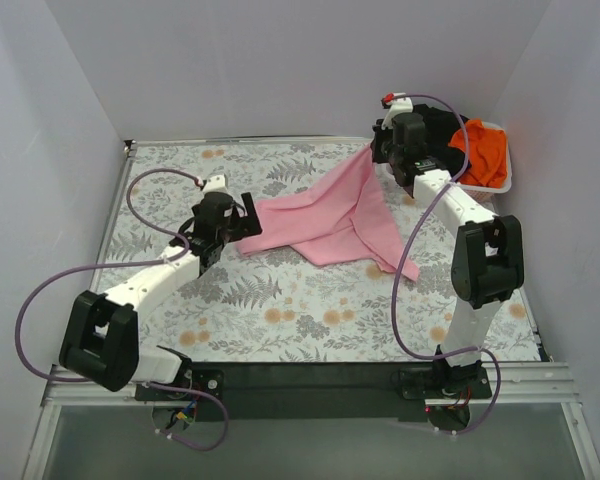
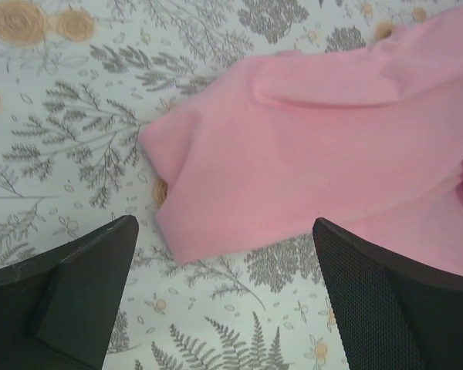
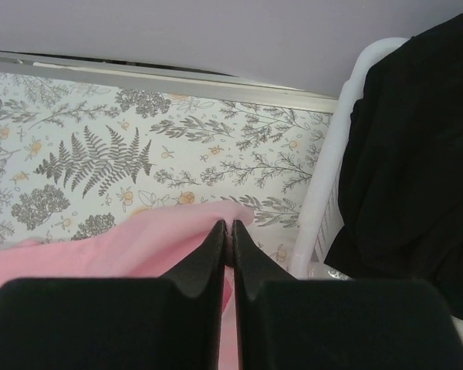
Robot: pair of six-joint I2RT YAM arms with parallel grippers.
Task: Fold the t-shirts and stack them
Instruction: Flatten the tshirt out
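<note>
The light pink t-shirt lies spread on the table's middle, one corner lifted toward the back right. My right gripper is shut on that corner; in the right wrist view the pink cloth is pinched between the closed fingers. My left gripper is open well above the table at the shirt's left end; the left wrist view shows the pink shirt beyond the spread fingers. The black t-shirt and orange t-shirt lie in the white basket.
The white lattice basket stands at the back right corner beside my right arm; its rim and the black shirt show in the right wrist view. White walls enclose the table on three sides. The floral tablecloth covers the table.
</note>
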